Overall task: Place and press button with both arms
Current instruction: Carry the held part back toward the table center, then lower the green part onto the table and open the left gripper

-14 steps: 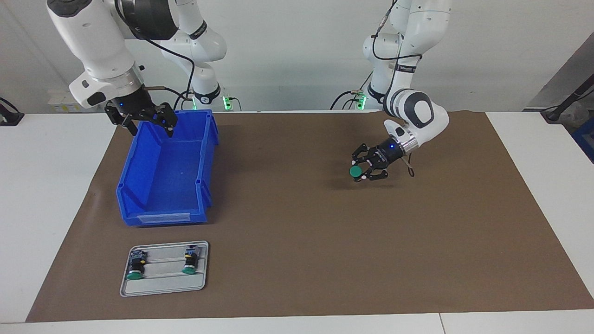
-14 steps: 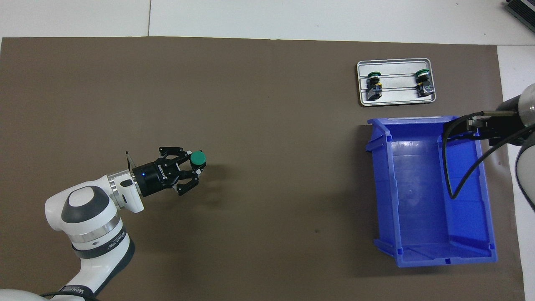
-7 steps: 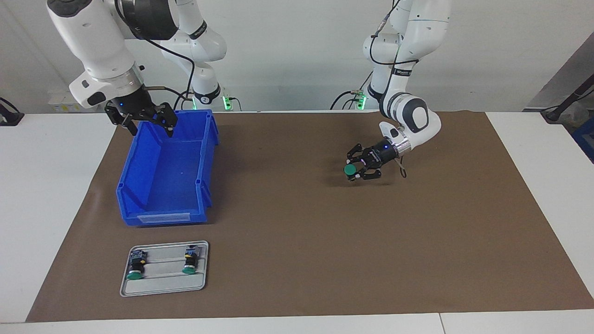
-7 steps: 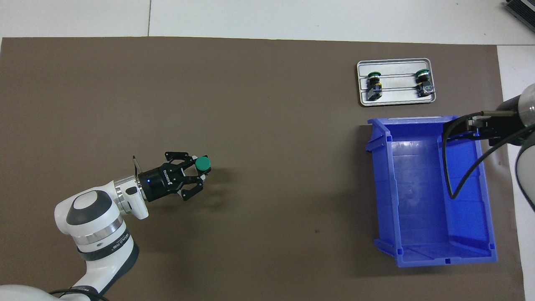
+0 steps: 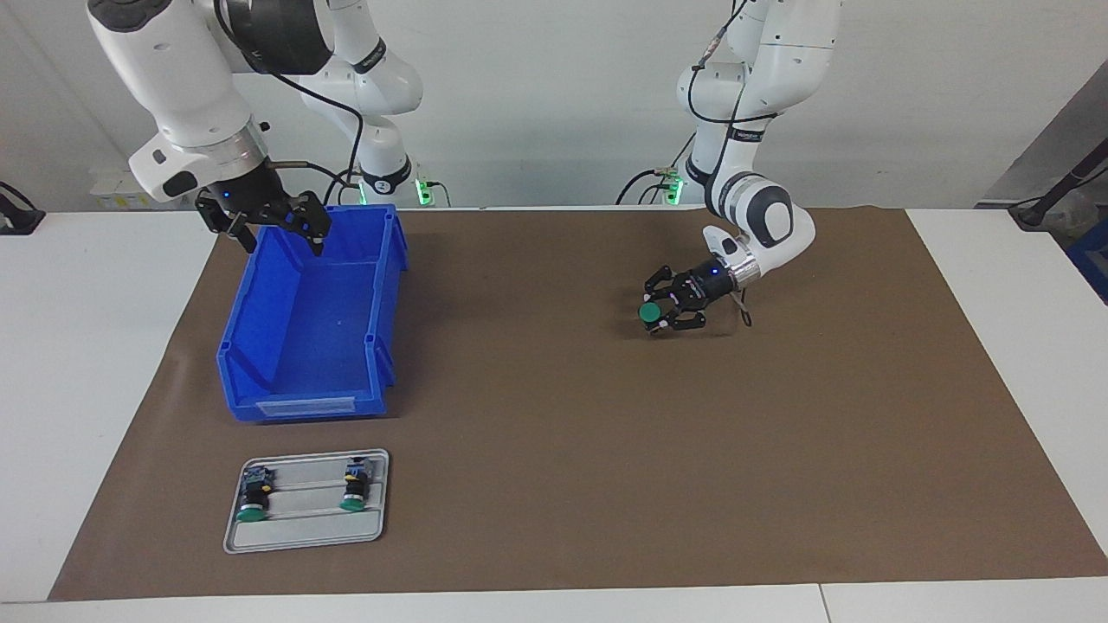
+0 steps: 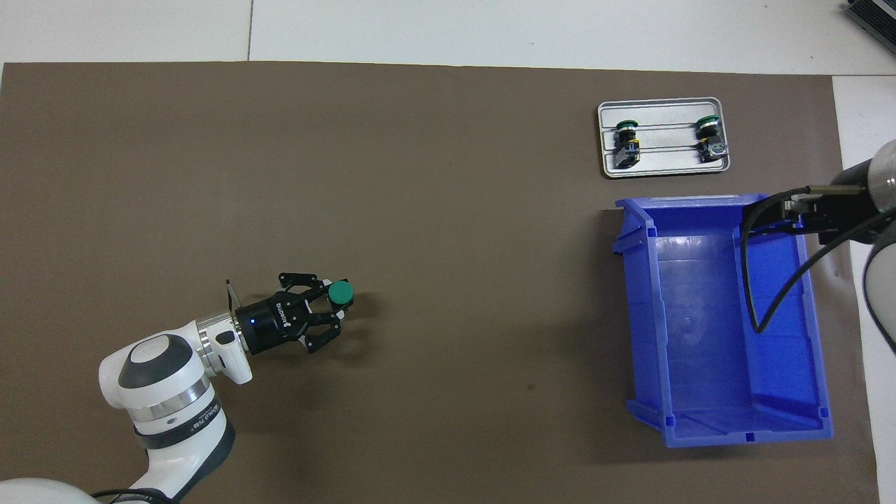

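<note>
Left gripper low over the brown mat toward the left arm's end of the table, jaws partly closed around the button, green cap showing past the fingertips. Held, not yet set down: a thin shadow under the jaws in the facing view suggests a small gap to the mat, though touching cannot be ruled out. Long axis of the button roughly upright and across the jaws, cap pointing up; black body and rear block hidden inside the grip.

Right gripper up over the rim of the blue bin at the end of the bin nearest the tray, jaws spread wide, nothing in them. Waiting there, well apart from the button, with most of the mat between. Left arm plainly the nearer; probably a long reach for the right arm before any press on the cap.

Gray tray farther from the robots than the bin, carrying two other buttons lying in its grooves, caps pointing away from the robots.

In the overhead view, right arm mostly cut off at the edge, the gripper's dark links and cable showing. Exact height of the held button over the mat hard to judge from either view.
</note>
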Robot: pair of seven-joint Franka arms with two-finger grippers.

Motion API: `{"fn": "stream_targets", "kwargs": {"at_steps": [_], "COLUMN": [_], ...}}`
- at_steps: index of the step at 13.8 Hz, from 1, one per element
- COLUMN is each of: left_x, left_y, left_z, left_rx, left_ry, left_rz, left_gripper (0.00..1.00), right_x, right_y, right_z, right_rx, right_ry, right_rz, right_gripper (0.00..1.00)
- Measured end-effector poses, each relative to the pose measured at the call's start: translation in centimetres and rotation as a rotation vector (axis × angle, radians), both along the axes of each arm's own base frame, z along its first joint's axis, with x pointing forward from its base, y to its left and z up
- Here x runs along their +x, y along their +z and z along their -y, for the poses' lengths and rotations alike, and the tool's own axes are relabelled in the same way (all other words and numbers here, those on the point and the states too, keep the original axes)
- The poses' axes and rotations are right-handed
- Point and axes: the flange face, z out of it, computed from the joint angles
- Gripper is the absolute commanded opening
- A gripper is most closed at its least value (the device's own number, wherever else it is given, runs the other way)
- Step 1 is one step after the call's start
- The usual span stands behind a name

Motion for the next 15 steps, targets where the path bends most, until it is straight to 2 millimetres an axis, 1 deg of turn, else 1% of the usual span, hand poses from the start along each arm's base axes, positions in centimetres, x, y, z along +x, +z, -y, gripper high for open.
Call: {"fn": "stream_targets", "kwargs": {"at_steps": [1, 4, 7, 11, 15], "left_x": [-0.1, -0.2, -0.3, -0.9, -1.3], "left_y": [0.1, -0.1, -0.8, -1.7, -2.4], "left_z": [0.2, 0.7, 1.2, 2.3, 2.8], "left_rx": [-0.018, -0.047, -0.057, -0.046, -0.067], "left_ry": [-0.01, -0.022, -0.01, -0.036, -0.061], "left_rz": [0.005, 0.039, 0.075, 0.1, 0.128], "left_gripper": [0.38, 0.35, 0.34, 0.32, 0.32], "right_x": [0.0, 0.0, 0.0, 0.0, 0.0], "right_y": [0.0, 0.0, 0.0, 0.0, 0.0], "right_z": [0.0, 0.0, 0.0, 0.0, 0.0], "right_rx": [0.0, 0.0, 0.0, 0.0, 0.0], "right_ry": [0.0, 0.0, 0.0, 0.0, 0.0], "right_rz": [0.0, 0.0, 0.0, 0.0, 0.0], "right_gripper": [1.0, 1.0, 1.0, 1.0, 1.0]}}
